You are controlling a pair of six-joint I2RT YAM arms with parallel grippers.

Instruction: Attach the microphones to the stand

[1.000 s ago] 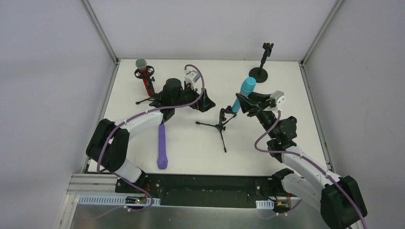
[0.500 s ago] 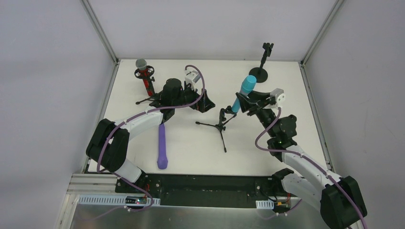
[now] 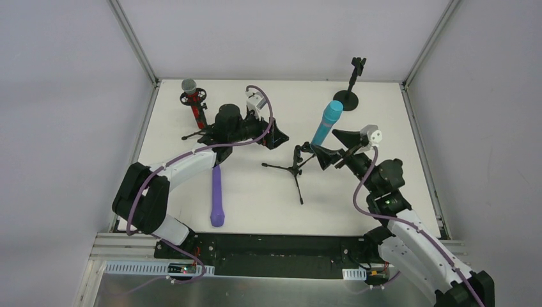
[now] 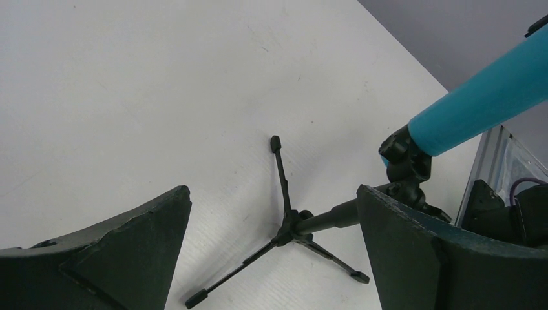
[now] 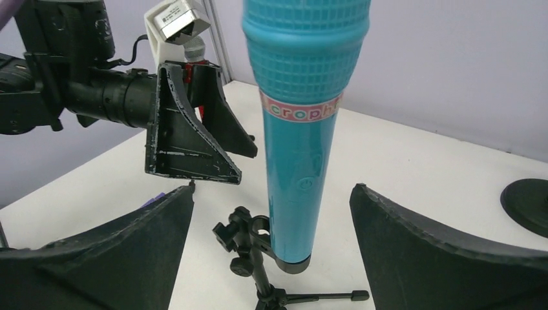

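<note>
The cyan microphone (image 3: 326,123) (image 5: 300,129) (image 4: 484,103) stands tilted in the clip of the middle tripod stand (image 3: 294,167) (image 5: 253,240) (image 4: 294,226). My right gripper (image 3: 336,146) (image 5: 271,191) is open, just near-right of the microphone, with a finger on each side and not touching it. My left gripper (image 3: 271,134) (image 4: 274,252) is open and empty, left of that stand. The red microphone (image 3: 197,112) with a grey head sits in a tripod stand at the back left. The purple microphone (image 3: 217,197) lies flat on the table beside the left arm.
A round-base stand (image 3: 349,94) with an empty clip stands at the back right. The white table (image 3: 255,198) is walled by a metal frame and grey panels. The left gripper's fingers (image 5: 194,139) hang close to the middle stand's left side.
My right gripper opened, let go of the cyan microphone, and drew back toward the near right. The microphone stays in the clip. The left arm has not moved.
</note>
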